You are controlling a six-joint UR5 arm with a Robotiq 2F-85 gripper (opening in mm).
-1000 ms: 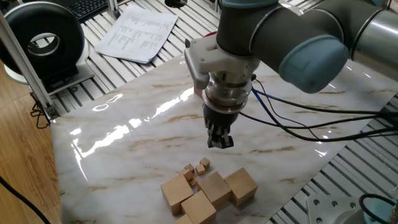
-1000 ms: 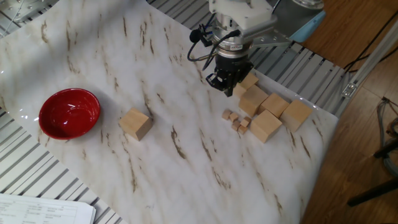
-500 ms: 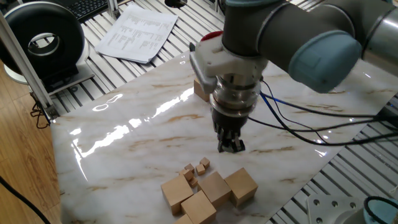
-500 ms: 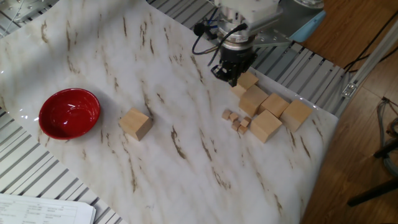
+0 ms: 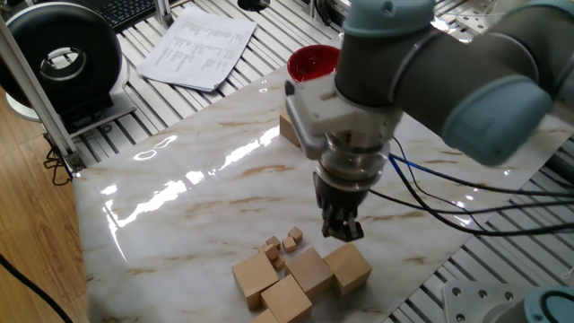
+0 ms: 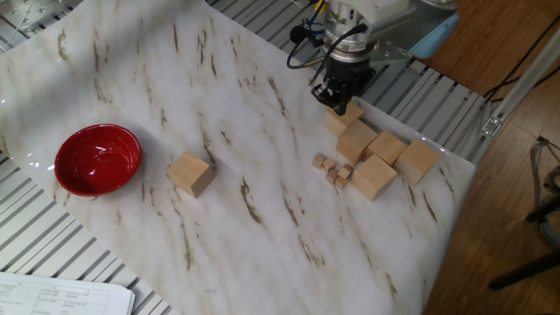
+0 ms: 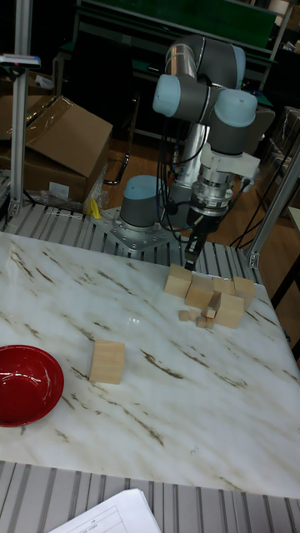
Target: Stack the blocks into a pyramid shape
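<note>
gripper (image 6: 336, 98) has moved across to hang over the far cube of the flat block cluster (image 6: 376, 157) (one block (image 6: 191, 173) apart), fingers near together, holding nothing; no pyramid yet.

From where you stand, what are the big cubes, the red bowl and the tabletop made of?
The big cubes look like plain unfinished wood: pale tan, matte. The red bowl seems glossy plastic or glazed ceramic; it shines. The tabletop looks like marble-patterned laminate, reflecting light.
</note>
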